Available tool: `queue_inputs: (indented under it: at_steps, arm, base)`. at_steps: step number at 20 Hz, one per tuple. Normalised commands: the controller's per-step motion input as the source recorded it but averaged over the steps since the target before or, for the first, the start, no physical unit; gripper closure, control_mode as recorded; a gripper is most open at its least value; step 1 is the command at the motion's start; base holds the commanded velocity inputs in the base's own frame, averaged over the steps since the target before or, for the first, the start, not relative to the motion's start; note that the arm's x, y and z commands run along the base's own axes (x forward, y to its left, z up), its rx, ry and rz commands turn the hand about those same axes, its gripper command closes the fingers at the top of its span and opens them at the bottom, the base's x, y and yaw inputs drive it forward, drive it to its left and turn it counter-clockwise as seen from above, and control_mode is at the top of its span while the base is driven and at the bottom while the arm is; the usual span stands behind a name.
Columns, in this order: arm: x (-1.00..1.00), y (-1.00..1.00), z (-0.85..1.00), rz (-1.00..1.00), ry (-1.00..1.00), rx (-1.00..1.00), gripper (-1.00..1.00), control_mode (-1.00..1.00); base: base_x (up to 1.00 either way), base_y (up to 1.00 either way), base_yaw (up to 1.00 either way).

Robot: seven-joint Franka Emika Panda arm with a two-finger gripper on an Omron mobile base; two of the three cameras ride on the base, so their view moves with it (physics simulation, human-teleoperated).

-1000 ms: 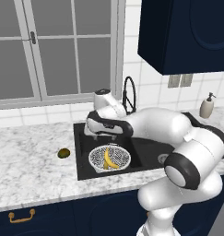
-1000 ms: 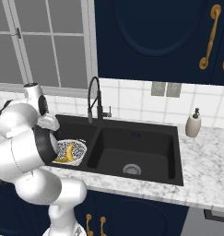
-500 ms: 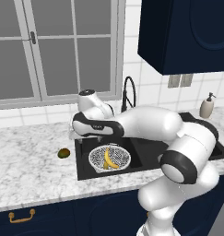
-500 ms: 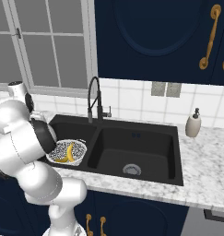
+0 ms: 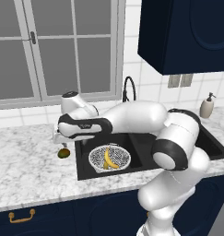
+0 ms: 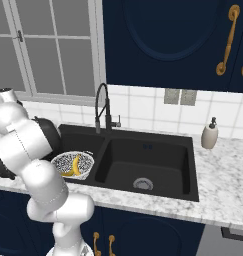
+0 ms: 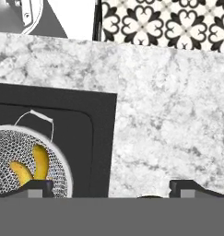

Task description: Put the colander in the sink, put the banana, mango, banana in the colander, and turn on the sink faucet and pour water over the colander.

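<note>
Left base view: tool [image 5: 61,144] spread wide, nothing held, hovering just over mango [image 5: 63,153] on worktop [image 5: 26,170], just off left edge of sink [image 5: 85,171]. Colander [image 5: 109,158] sitting in left basin with two bananas [image 5: 109,159] inside; mango the last fruit out. Faucet [image 5: 128,87] untouched behind arm.

Risks, judged from here:
- Mango small, oval, likely to roll; off-centre closing could squirt it along worktop or over sink lip into basin outside colander.
- Descent too deep could jam fingertips into marble.
- Mango barely in frame at bottom edge of hand view, so alignment hard to confirm.
- Carry back over sink rim: low path could clip colander edge and tip bananas.

View differences:
- Hand view: fingertips [image 7: 37,186] wide apart at bottom edge, colander [image 7: 58,166] and bananas [image 7: 39,161] lower left, patterned floor beyond worktop front edge; faucet absent.
- Right base view: both basins [image 6: 143,165], silver drain [image 6: 143,184], faucet [image 6: 102,107], soap dispenser [image 6: 210,135] at right back edge; arm blocks worktop left of sink.
- Left base view alone gives mango-to-tool relation.
</note>
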Motion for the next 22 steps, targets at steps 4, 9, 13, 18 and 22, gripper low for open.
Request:
queue_inputs:
  at_steps: [4, 9, 13, 18, 22]
  arm:
    - [0.24, 0.19, -0.13, 0.06, 0.02, 0.00, -1.00, -1.00]
    - [0.37, 0.19, -0.22, 0.01, 0.01, 0.00, -1.00, -1.00]
    - [0.27, 0.17, -0.28, 0.00, 0.00, 0.02, -1.00, -1.00]
    - [0.24, 0.26, -0.29, 0.01, 0.00, 0.01, -1.00, -1.00]
    - [0.12, 0.15, -0.18, 0.02, 0.00, 0.00, -1.00, -1.00]
  base:
    - [0.00, 0.00, 0.00]
    - [0.00, 0.00, 0.00]
    - [0.00, 0.00, 0.00]
    - [0.00, 0.00, 0.00]
    - [0.00, 0.00, 0.00]
